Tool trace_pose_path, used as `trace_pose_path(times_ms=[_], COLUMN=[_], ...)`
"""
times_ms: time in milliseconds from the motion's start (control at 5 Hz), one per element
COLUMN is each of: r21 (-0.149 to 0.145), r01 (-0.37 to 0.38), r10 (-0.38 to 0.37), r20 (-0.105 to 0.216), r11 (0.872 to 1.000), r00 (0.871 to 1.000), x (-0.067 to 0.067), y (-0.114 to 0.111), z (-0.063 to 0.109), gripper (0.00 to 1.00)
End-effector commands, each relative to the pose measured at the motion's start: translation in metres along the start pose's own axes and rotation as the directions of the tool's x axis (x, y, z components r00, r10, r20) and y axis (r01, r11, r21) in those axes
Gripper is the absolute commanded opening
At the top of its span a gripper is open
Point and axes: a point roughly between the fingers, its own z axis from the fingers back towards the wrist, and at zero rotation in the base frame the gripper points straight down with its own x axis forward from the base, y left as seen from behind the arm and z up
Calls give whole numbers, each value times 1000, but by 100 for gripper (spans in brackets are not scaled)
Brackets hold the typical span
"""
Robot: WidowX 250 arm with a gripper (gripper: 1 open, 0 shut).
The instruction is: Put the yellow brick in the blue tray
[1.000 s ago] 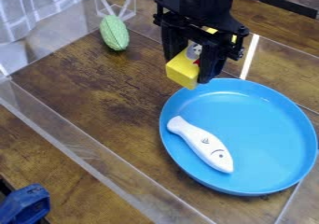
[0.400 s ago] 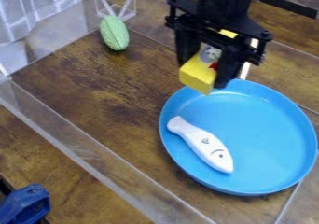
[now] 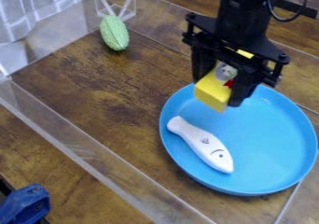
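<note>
The black end effector [image 3: 227,81] points straight down, clamped on the yellow brick [image 3: 214,94], which hangs above the far-left part of the blue tray [image 3: 281,162]. A white fish [image 3: 201,143] lies inside the tray; a green ribbed oval [image 3: 115,33] sits well apart on the wooden surface [image 3: 88,88].

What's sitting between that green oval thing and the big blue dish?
Nothing: in the camera view only bare wooden tabletop lies between the green ribbed object and the blue tray.

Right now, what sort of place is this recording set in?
Probably a lab tabletop rig: a wooden table walled by clear acrylic panels, with toy props like a white fish in a blue tray.
</note>
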Motion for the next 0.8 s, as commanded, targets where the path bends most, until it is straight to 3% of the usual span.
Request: trace_pose_path(times_ms=[0,200,400,600], r21=[-9,14,27,21], r01=[6,-20,0,28], r10=[-5,19,-3,-31], r20=[87,107,123,150], r11=[1000,1000,1000,999], r00=[996,994,992,988], x=[19,29,29,33], y=[-5,8,17,26], z=[6,10,19,7], gripper=[0,0,0,0])
